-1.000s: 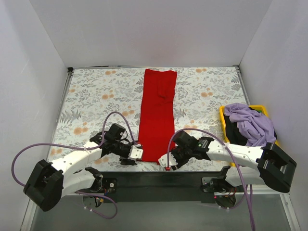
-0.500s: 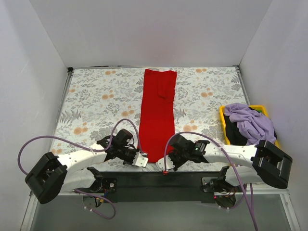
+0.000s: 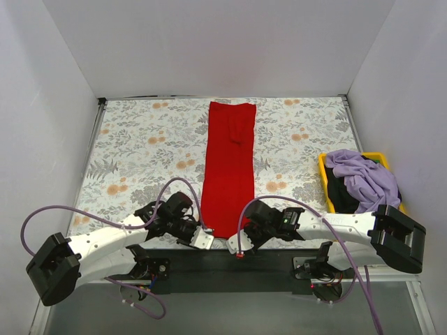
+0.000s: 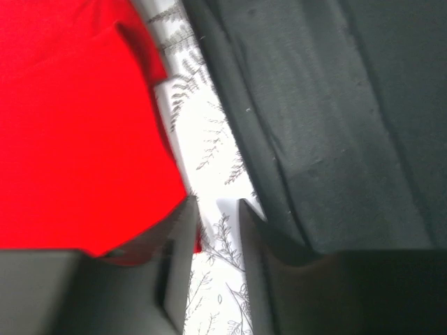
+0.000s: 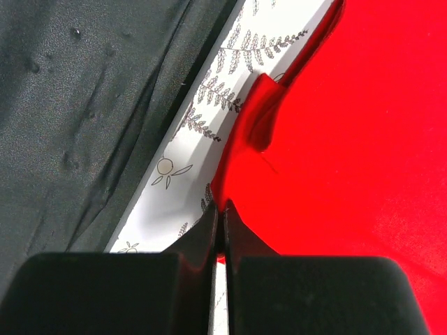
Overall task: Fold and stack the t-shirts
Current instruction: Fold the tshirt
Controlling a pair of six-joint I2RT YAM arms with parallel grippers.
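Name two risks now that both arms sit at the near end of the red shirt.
The right end effector looks shut on only the very edge of the red shirt, so the cloth may slip out. The left end effector shows bare tablecloth in its gap; it may miss the corner.

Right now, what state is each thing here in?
red t-shirt: folded into a long strip, flat on the table.
yellow bin: holding clothes.
lilac t-shirt: crumpled, heaped in the yellow bin.
left gripper: slightly open beside the red t-shirt's hem.
right gripper: shut on the red t-shirt's hem.
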